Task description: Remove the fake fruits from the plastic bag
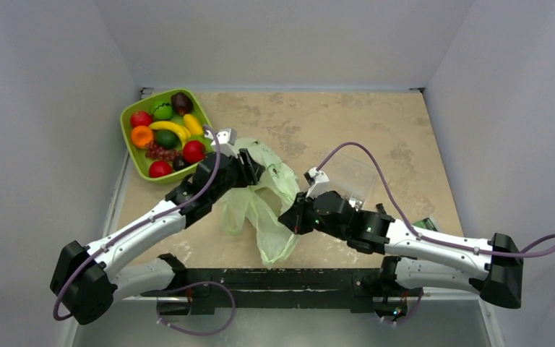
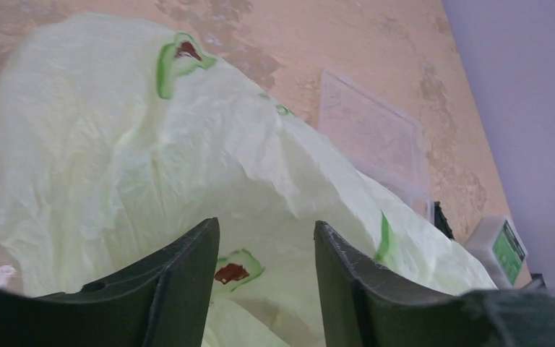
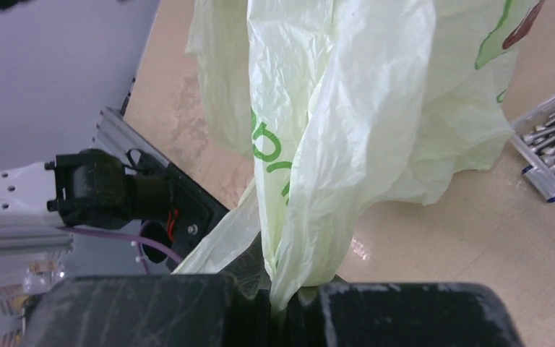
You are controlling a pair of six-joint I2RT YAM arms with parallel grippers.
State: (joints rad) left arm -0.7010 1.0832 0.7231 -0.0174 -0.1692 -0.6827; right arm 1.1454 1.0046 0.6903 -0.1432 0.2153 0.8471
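Pale green bag [image 3: 347, 108] film is pinched in a fold by the right gripper [image 3: 282, 293], its jaws closed on it; we judge this lifts the bag so the contents can be tipped out. Beyond, the left gripper [image 2: 264, 242] has its jaws apart with film showing between them, apparently placed to catch the other side. No fruits show through the bag, so we cannot tell whether any remain inside. Farthest off stands a tray [image 1: 133, 153].
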